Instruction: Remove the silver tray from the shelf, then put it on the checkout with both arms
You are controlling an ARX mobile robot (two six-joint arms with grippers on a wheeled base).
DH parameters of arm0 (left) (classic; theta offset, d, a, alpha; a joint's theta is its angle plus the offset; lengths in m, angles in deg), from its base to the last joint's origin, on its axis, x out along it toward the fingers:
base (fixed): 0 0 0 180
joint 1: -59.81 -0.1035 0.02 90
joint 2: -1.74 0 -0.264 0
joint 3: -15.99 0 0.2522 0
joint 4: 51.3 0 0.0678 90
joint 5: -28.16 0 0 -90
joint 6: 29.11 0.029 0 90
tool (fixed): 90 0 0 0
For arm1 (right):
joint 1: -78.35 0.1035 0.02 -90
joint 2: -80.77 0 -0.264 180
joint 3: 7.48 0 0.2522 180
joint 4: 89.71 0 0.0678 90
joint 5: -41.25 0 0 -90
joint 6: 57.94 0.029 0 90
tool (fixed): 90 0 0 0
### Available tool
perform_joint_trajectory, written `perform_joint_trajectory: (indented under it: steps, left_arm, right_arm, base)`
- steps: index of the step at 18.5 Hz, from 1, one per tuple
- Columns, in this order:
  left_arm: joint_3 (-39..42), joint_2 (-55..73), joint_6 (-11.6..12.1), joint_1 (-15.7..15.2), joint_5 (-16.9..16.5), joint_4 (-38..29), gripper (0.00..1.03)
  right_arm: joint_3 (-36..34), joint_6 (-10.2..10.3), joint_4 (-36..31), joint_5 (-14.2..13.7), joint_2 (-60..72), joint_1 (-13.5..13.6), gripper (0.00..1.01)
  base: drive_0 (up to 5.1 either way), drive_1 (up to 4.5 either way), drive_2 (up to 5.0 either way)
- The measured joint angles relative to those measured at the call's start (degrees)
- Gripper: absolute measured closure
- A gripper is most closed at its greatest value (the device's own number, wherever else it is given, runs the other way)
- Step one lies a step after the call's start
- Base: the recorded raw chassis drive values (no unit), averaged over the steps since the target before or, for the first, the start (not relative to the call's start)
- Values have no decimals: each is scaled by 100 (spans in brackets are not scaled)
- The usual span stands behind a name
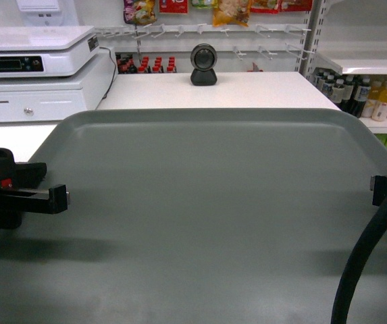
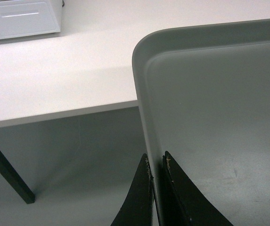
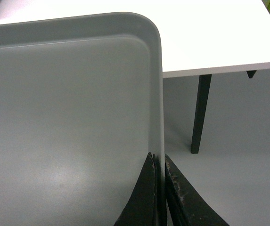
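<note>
Filling most of the head view, the tray (image 1: 207,216) is held up between the two grippers, with its far part over the checkout (image 1: 247,91) and its near part out past the table edge. The left gripper (image 2: 155,162) pinches the tray's left rim: one finger sits outside the rim and the other inside, both pressed against it, so it is clenched on the tray. The right gripper (image 3: 162,160) does the same on the right rim, one finger on each side of the thin wall, closed tight on it. In the head view the left gripper (image 1: 58,197) shows a small red mark, and a thick black cable (image 1: 362,263) curves down from the right gripper (image 1: 381,187).

In both wrist views the tray's far rounded corners lie over the white top of the checkout. I cannot tell if the tray's underside touches the top. A dark leg (image 3: 200,113) of the checkout stands on the grey floor (image 3: 238,160) to the right of the tray.

Behind the tray, a black scanner (image 1: 204,65) stands on the checkout, and a white scale (image 1: 34,50) with a cash drawer (image 1: 28,104) under it sits at the left. Bottles (image 1: 365,94) stand on a shelf at the right.
</note>
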Motion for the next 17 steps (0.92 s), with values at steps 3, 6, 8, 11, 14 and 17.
perform_joint_trajectory:
  steps: [3,6,8,11,14,17]
  left_arm:
    - [0,-4,0,0,-2,-24,99]
    - [0,0,0,0,-2,-26,99]
    - [0,0,0,0,0,24,99]
    - [0,0,0,0,0,-13,99]
    - [0,0,0,0,-2,-13,99]
    - [0,0,0,2,-2,-13,99]
  right_arm:
    - [0,0,-15,-2,-2,-2,99]
    - [0,0,-17,-4,-4,-2,99]
    - [0,0,15,2,4,0,99]
    - [0,0,-13,-2,-4,0,99]
    - [0,0,-22,-2,-4,-2,99]
    - [0,0,-13,-2,-4,-2,99]
  base:
    - [1,429,-426]
    - [-3,424,-431]
    - [-13,414,-441]
    - [-8,419,-435]
    - [-7,419,-433]
    - [-9,416,-433]
